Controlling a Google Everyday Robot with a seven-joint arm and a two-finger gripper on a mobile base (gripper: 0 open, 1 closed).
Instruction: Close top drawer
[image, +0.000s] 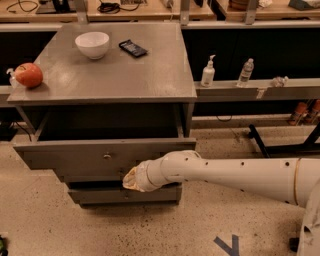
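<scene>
Top drawer (75, 159) sits pulled well out from the cabinet, its front panel hanging fwd of the two lower drawer fronts (125, 196), w/ a small knob (107, 156) at its centre. My gripper (134, 179) is low at that panel's bottom edge, right of the knob and a bit below it, arm reaching in from the right. It's closed, but can't tell for sure whether it's touching the panel. Handling, my guess: big stiff box, prob. on slides, not fragile, some weight to it, so a steady flat push should send it back, no grab needed. Knob is tiny and likely slick, a poor hold, so skip it. Best contact is the flat front near the centre line, since pushing off to one side on a drawer this wide may rack it and jam. Contents: drawer interior is dark, can't tell what's inside, if anything. On the cabinet top (125, 80) are a white bowl (92, 44) w/ nothing visible in it, a dark flat device (133, 48) just beside it, and a red-orange round fruit (28, 75) at the left edge.
</scene>
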